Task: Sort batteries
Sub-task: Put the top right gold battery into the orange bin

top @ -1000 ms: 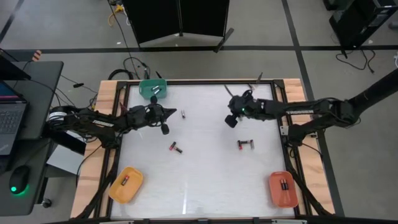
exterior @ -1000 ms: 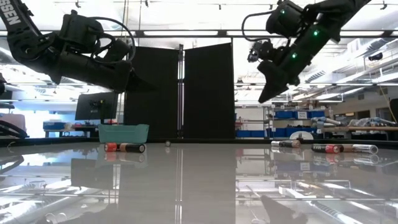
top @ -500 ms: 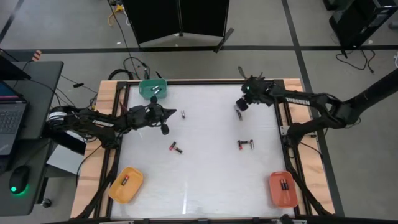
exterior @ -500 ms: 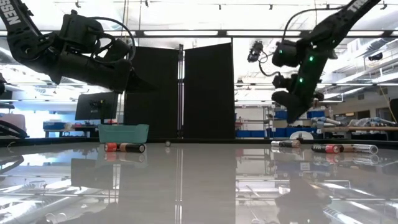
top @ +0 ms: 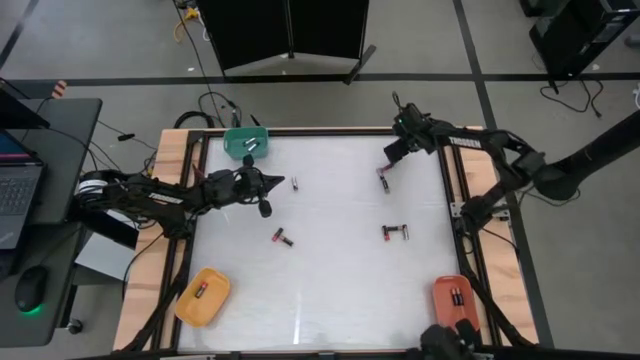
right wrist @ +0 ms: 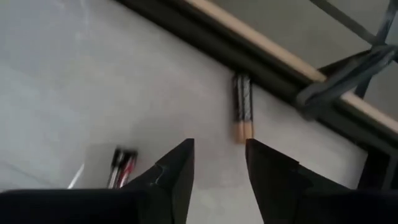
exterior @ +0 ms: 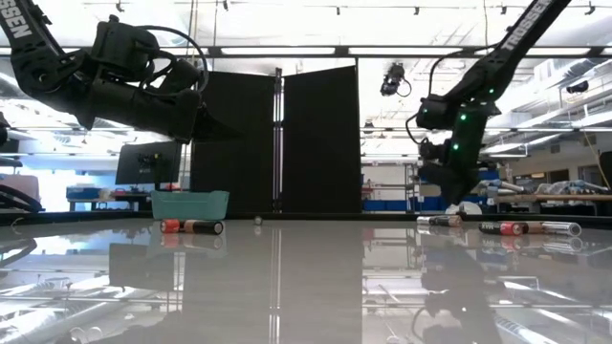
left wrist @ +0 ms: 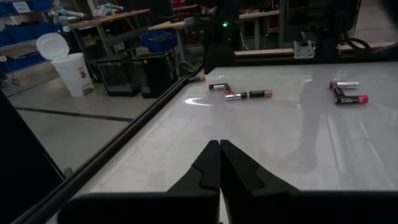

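Note:
Slim batteries lie loose on the white table: one [top: 296,184] just ahead of my left gripper, a pair [top: 282,237] near the middle, three to the right, several [top: 383,180] far right. My left gripper [top: 276,182] [left wrist: 219,163] hovers shut and holds nothing, left of centre. My right gripper [top: 388,158] [right wrist: 217,149] slants down, open, over the far right of the table. A black, copper-ended battery [right wrist: 242,109] lies past its fingertips beside the table frame. A red-and-black one [right wrist: 121,167] lies next to one finger.
A green tray [top: 245,142] stands at the far left corner. A yellow tray [top: 203,296] is at the near left and an orange tray [top: 455,303] at the near right. Each holds batteries. A dark frame and wooden side rails [top: 470,160] border the table.
My right gripper has swung from the table's middle toward the far right corner. It has come down closer to the surface and tipped more steeply downward. Its fingers, together in a point before, now stand apart. The batteries have stayed where they were.

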`<state>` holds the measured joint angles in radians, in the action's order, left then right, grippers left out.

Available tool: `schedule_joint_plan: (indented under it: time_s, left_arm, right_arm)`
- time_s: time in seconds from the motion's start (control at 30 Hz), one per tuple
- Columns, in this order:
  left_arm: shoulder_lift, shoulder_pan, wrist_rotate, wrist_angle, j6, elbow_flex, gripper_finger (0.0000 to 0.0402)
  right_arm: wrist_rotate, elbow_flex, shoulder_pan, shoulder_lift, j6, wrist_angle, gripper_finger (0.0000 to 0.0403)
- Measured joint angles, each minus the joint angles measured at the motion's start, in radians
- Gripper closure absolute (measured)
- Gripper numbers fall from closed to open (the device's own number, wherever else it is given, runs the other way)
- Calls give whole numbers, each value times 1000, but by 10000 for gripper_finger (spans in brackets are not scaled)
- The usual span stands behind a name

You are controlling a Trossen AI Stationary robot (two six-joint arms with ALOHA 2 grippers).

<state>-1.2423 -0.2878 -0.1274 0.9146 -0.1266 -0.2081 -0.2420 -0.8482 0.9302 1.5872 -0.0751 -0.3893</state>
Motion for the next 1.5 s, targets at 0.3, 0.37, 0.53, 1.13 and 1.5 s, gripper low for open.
schedule_joint_plan:
  time_s: [0.3, 0.37, 0.53, 1.13, 1.5]
  left_arm:
    - [0, 0, 1, -1, 0, 0, 394]
    - [0, 0, 1, -1, 0, 0, 394]
    - [0, 0, 1, -1, 0, 0, 394]
    - [0, 0, 1, -1, -3, 0, 394]
    - [0, 0, 1, -1, -22, 0, 394]
  right_arm:
    - [-7, -104, 53, 126, 16, -34, 243]
    - [-3, -128, 58, 137, 21, -37, 243]
    - [10, -176, 68, 179, 46, -71, 244]
    - [157, -470, 116, 219, 68, -463, 250]
    - [125, -629, 121, 436, 98, -640, 253]
